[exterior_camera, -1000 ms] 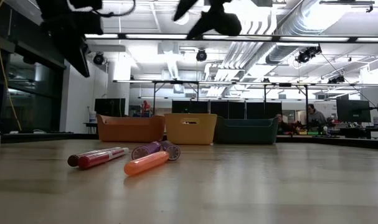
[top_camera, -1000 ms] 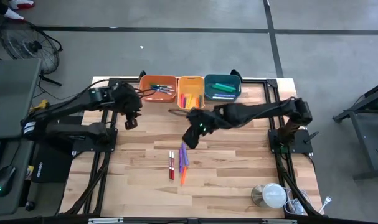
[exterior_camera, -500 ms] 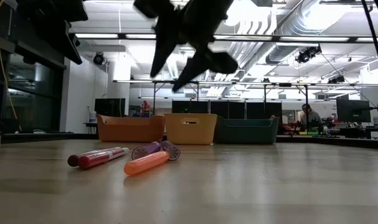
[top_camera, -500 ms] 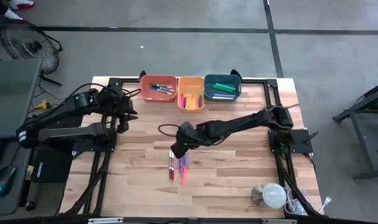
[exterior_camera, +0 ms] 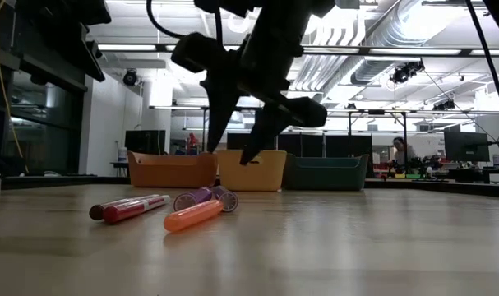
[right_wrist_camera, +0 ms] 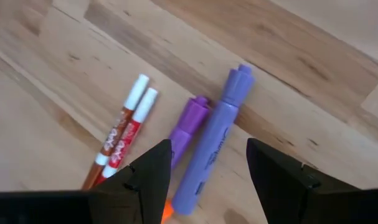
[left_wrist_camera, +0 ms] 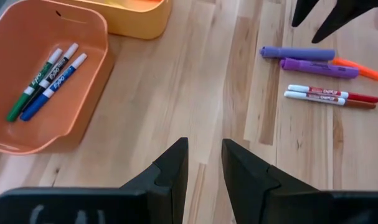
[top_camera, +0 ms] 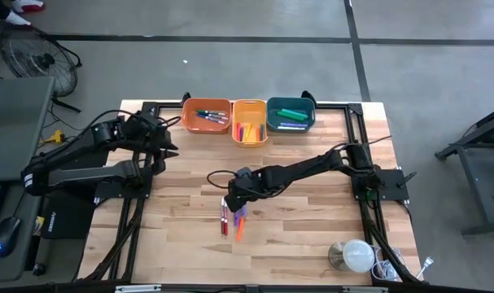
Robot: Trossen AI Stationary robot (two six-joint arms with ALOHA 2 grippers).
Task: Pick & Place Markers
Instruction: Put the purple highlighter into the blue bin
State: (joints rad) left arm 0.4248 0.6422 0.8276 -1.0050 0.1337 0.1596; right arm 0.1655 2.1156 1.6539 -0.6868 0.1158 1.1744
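On the pale wooden plank surface (top_camera: 312, 236), a small group of loose markers lies near the middle, a little toward the front edge: two thin red pens with white caps (right_wrist_camera: 123, 134) side by side, two thicker purple markers (right_wrist_camera: 215, 146) next to them, and an orange highlighter (exterior_camera: 193, 215) touching the purple pair on the side toward the front edge.

The right claw (right_wrist_camera: 207, 168) hangs directly above this group, its two dark fingers (right_wrist_camera: 152, 171) about half open and holding nothing. In the right wrist view the purple markers lie in the gap between the fingers, the longer one near the centre, while the red pens sit just outside one finger. The low view shows the fingertips above the markers, not touching them or the surface.

The left claw (left_wrist_camera: 204, 168) waits near the back-left part of the surface, beside the orange plastic rectangular bin (top_camera: 190, 124), its fingers slightly parted and empty. That bin holds thin green and blue pens (left_wrist_camera: 45, 81).

Along the back edge, next to the orange bin, stand a yellow plastic bin (top_camera: 260, 137) with orange and red markers inside and a teal plastic bin (top_camera: 270, 125) with green and blue ones.
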